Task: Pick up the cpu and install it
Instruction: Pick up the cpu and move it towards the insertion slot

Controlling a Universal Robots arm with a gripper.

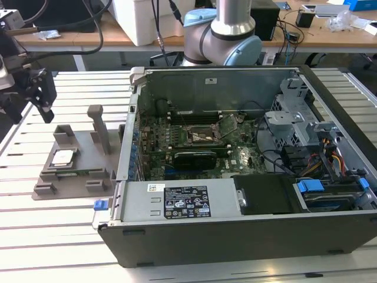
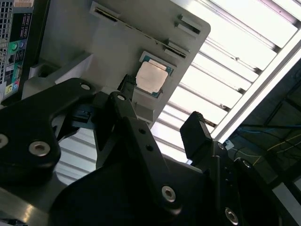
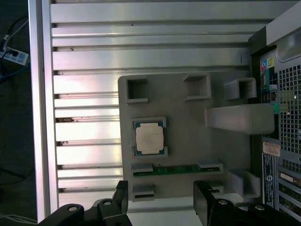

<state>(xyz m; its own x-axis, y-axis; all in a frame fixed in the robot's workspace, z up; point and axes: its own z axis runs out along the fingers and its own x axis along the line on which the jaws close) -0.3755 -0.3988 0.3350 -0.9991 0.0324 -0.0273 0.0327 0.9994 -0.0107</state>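
Note:
The cpu [image 1: 63, 157] is a small silvery square lying flat in a recess of the grey plastic holder [image 1: 72, 178], at the exterior view's left beside the open computer case. My gripper [image 1: 40, 94] hangs above and to the left of the holder, well clear of it. Both wrist views look down past the open black fingers at the cpu [image 2: 152, 77] [image 3: 150, 138]. Nothing sits between the fingers of the gripper [image 3: 162, 197] [image 2: 162, 110]. Inside the case, the black socket frame [image 1: 203, 137] lies on the motherboard.
A tall grey post [image 1: 99, 127] rises from the holder close to the cpu. A green memory stick [image 3: 176, 168] lies in a holder slot. The case wall [image 1: 126, 147] stands right of the holder. A black expansion card [image 1: 194, 158] sits below the socket. The table is slatted aluminium [image 1: 53, 236].

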